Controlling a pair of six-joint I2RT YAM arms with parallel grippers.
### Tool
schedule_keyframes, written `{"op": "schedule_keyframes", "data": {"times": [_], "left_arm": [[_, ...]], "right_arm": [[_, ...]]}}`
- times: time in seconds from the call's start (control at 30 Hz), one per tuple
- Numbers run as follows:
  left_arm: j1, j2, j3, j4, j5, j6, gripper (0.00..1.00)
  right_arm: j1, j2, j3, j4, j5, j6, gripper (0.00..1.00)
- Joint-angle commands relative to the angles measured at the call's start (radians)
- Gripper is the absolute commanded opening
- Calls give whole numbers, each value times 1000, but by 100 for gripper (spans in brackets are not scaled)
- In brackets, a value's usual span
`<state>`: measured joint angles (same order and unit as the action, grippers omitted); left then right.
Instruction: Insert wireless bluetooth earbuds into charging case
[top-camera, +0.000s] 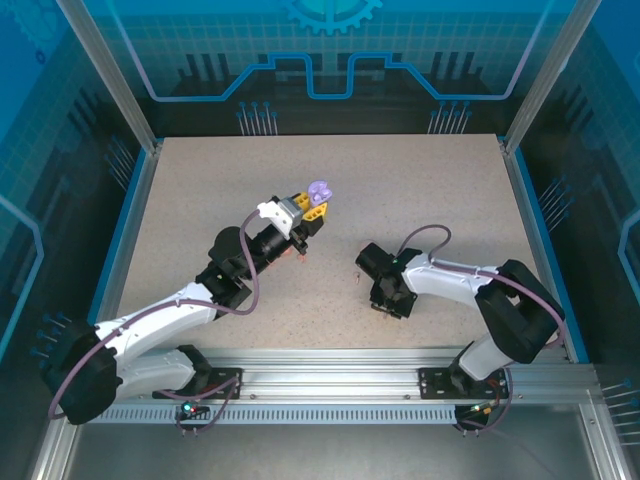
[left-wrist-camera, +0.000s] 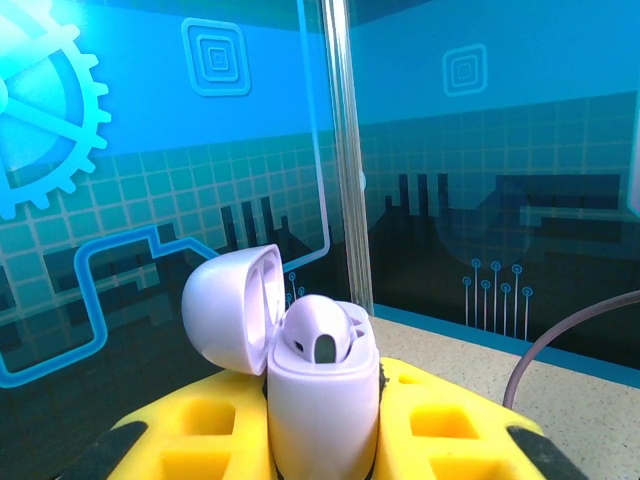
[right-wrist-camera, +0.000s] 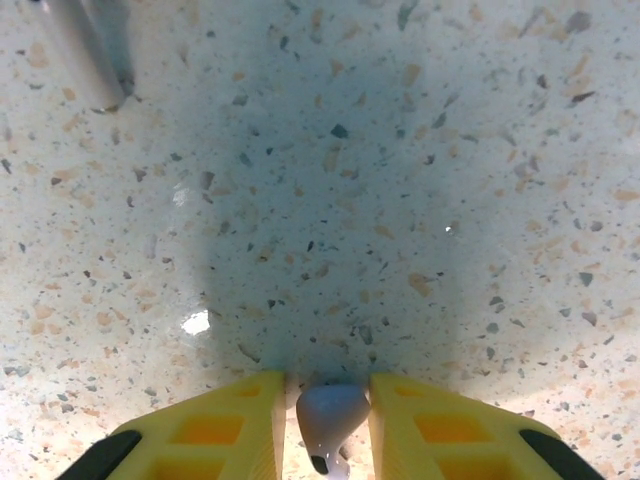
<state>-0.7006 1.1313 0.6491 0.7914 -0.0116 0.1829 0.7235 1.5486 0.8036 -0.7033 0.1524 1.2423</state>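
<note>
Top external: my left claw (top-camera: 306, 210) is up off the table (top-camera: 420, 190), clenched on the purple charging case (top-camera: 320, 190), which sticks out past the fingertips.

Left wrist:
- The case sits between the yellow fingers (left-wrist-camera: 200, 430). Its long axis runs across them and its mouth faces up.
- The lid (left-wrist-camera: 235, 305) is hinged open and tipped to the left of the claw.
- One purple seated bud (left-wrist-camera: 318, 335) rests in the mouth, head up, stem down in its well.

Right wrist:
- My right claw (right-wrist-camera: 327, 395) points down at the speckled surface.
- A pale loose bud (right-wrist-camera: 332, 415) sits between its fingers, long axis along them. The rounded head faces the fingertips and the dark-tipped stem points back toward the wrist.
- The jaws are narrow around it. I cannot tell whether they actually pinch it.
</note>
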Motion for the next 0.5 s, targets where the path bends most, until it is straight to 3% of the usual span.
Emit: {"op": "schedule_keyframes", "data": {"times": [0.0,0.23,0.47], "left_arm": [[-1,1,11,34,1,-10,0],[-1,-2,13,25,7,-10,0],[-1,-16,15,14,14,-19,0]], "right_arm": [[-24,63,-28,-10,50,-46,25],[-23,50,-30,26,51,-126,12],[-19,-174,-45,111,77,-254,12]]}}
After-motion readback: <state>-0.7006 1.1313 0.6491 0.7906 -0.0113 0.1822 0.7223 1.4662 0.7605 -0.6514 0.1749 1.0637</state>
